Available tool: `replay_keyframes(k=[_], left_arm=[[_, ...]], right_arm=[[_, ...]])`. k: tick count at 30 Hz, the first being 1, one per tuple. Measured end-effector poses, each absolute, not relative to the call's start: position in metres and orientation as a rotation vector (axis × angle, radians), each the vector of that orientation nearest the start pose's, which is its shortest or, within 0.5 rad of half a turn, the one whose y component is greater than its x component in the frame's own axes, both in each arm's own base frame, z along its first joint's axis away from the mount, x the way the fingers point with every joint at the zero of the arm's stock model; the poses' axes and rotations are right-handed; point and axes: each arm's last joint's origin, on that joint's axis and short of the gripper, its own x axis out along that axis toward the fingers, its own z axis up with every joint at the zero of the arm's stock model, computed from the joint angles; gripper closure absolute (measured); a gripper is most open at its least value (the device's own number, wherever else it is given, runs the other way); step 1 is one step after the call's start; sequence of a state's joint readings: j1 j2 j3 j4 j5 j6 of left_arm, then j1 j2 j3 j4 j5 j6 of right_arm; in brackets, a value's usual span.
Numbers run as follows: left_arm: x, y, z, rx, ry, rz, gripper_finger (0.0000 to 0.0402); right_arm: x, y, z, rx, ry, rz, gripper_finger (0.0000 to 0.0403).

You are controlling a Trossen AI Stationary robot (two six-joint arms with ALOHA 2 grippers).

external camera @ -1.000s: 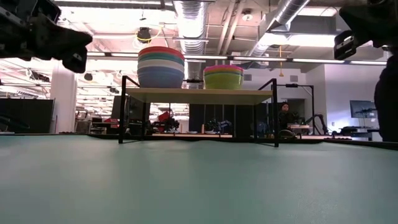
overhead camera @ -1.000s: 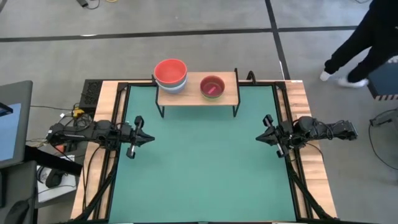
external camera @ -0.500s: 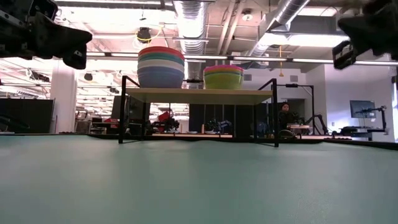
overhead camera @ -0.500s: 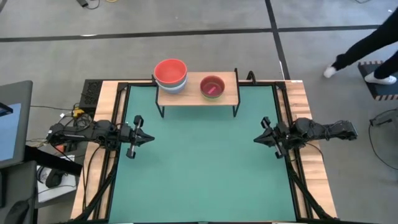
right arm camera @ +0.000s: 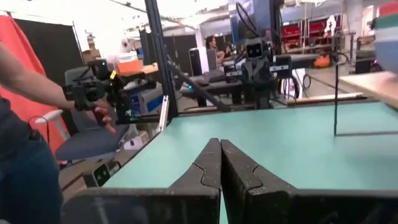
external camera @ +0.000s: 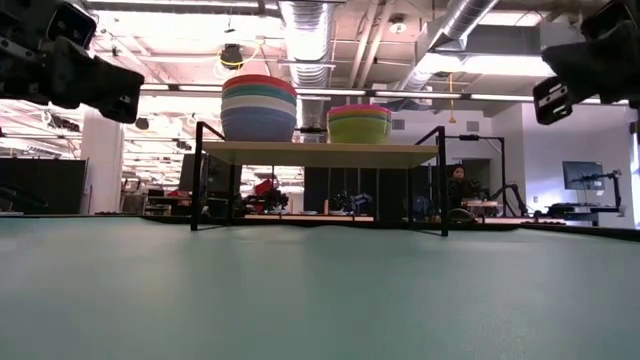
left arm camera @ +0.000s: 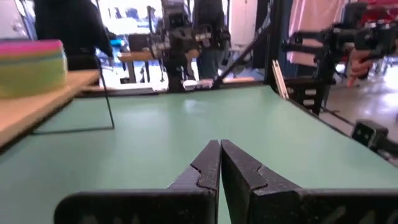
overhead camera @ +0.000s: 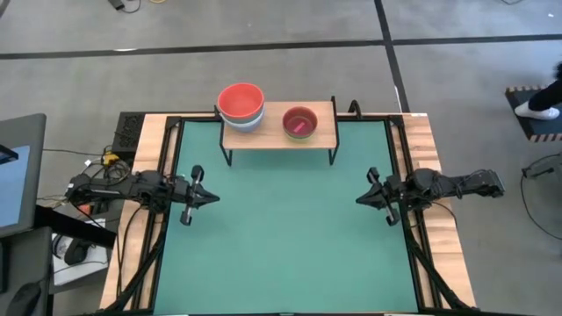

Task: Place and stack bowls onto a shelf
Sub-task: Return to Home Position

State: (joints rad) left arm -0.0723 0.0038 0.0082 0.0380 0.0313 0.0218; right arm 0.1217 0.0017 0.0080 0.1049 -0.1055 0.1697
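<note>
**Both Stacks on the Shelf, Arms at the Sides**

From above, we see the shelf at the worktop's far edge. It carries the larger bowls, red on top, beside the smaller bowls, magenta on top. The left gripper hangs at the left edge, the right gripper at the right edge. At worktop height, we find both stacks upright on the plank. In each wrist view, we see that arm's gripper closed tight on nothing.
</note>
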Motion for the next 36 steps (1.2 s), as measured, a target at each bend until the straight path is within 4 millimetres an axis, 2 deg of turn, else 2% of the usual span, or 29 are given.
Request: replay_keyframes(k=[13, 36], left_arm=[[0.1011, -0.0076, 0.1638, -0.132, 0.033, -0.078, 0.0401], [0.1012, -0.0070, 0.1634, -0.131, 0.033, -0.056, 0.0401]], right_arm=[[0.0950, 0.0205, 0.1699, 0.262, -0.011, 0.292, 0.0375], [0.0946, 0.0224, 0.1689, 0.264, 0.000, 0.310, 0.0364]])
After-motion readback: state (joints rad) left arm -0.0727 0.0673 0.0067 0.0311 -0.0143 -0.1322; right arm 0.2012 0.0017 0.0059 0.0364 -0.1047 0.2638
